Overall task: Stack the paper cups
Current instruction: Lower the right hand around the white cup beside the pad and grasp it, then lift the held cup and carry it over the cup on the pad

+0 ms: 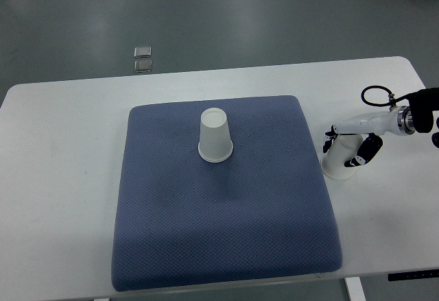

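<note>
A white paper cup [215, 135] stands upside down near the middle back of the blue mat [219, 232]. A second white paper cup [339, 158] stands upside down on the white table just right of the mat. My right hand [351, 145] comes in from the right edge and its fingers are wrapped around this second cup, at table level. The left arm is out of view.
The white table [62, 177] carries the blue mat. Two small metal floor plates [143, 59] lie beyond the table's far edge. A black cable loops above my right wrist [376, 97].
</note>
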You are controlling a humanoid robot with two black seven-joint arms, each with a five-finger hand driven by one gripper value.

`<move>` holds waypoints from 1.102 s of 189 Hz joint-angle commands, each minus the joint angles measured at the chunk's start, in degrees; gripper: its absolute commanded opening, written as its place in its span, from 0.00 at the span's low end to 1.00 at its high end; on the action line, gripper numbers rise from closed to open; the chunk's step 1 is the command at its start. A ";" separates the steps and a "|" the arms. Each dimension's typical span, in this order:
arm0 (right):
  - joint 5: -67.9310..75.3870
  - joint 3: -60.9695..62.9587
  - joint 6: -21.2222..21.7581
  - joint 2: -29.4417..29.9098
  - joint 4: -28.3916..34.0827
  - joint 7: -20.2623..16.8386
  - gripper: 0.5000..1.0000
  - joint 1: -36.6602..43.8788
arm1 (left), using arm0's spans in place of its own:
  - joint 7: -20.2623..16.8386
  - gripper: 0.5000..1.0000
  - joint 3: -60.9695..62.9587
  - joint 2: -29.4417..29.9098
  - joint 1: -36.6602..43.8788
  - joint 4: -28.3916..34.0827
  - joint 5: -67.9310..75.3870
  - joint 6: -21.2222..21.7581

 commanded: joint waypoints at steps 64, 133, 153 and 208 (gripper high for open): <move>0.08 0.35 1.11 -0.75 0.00 -0.03 0.38 3.94 | 0.00 1.00 0.00 0.00 0.00 0.00 0.00 0.00; 0.17 0.18 7.00 0.48 0.61 0.06 0.39 17.39 | 0.00 1.00 0.00 0.00 0.00 0.00 0.00 0.00; 0.26 -0.17 8.58 3.46 1.67 -0.03 0.39 21.52 | 0.00 1.00 0.00 0.00 0.00 0.00 0.00 0.00; 0.26 -0.79 12.89 12.25 2.02 -0.03 0.39 28.47 | 0.00 1.00 0.00 0.00 0.00 0.00 0.00 0.00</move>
